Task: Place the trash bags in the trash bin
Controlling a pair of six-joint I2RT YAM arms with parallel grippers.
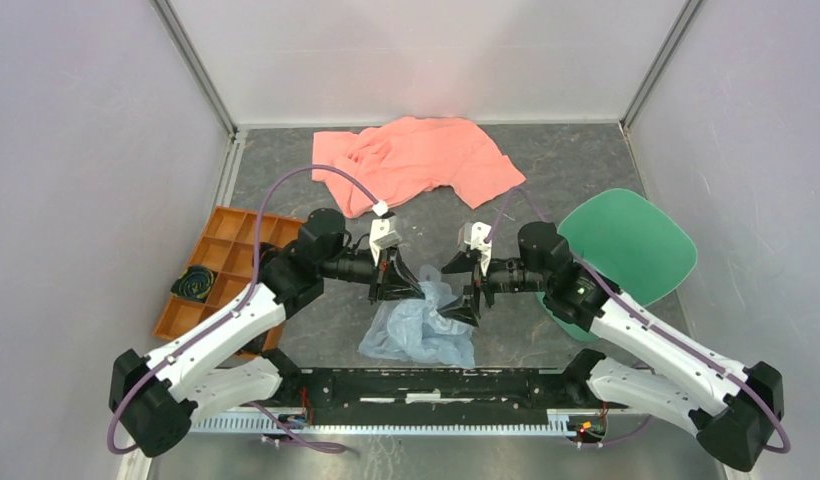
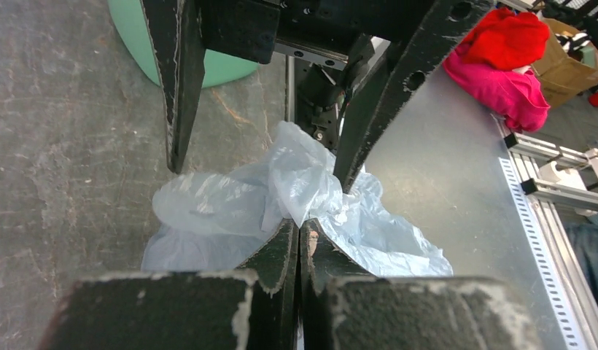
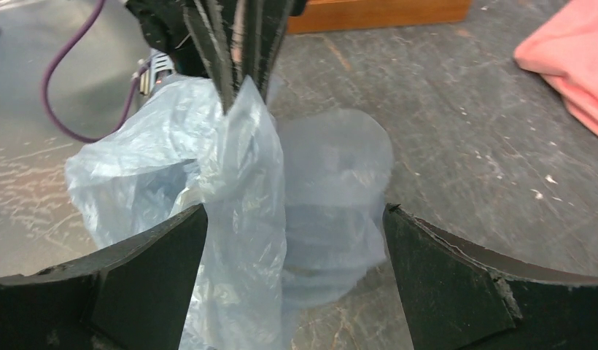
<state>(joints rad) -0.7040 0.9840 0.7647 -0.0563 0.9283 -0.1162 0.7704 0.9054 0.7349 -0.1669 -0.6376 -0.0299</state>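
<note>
**A:** Where is the thin, crinkly, translucent pale blue-grey plastic film bag [image 1: 418, 335] hanging?

**B:** It is hanging from the left claw above the grey mottled bench [image 1: 576, 170], near the middle of the front edge, between the two arms. The left claw [image 2: 299, 227] is pressing together on a raised fold, pinching the film at the top of the bag.

**A:** And the right claw [image 3: 294, 213]?

**B:** It is standing spread wide, facing the left one. The pinched fold is hanging in the gap between its fingers, and I cannot tell whether it is touching them.

**A:** Which way is the green smooth-sided plastic bin with a rounded-square rim [image 1: 631, 240] standing?

**B:** It is sitting to the right, just beyond the right arm and well apart from the bag. It is standing upright, with its mouth facing up. The right arm is sitting nearer, so I am expecting a rightward carry. The limp film is likely going to trail.
</note>
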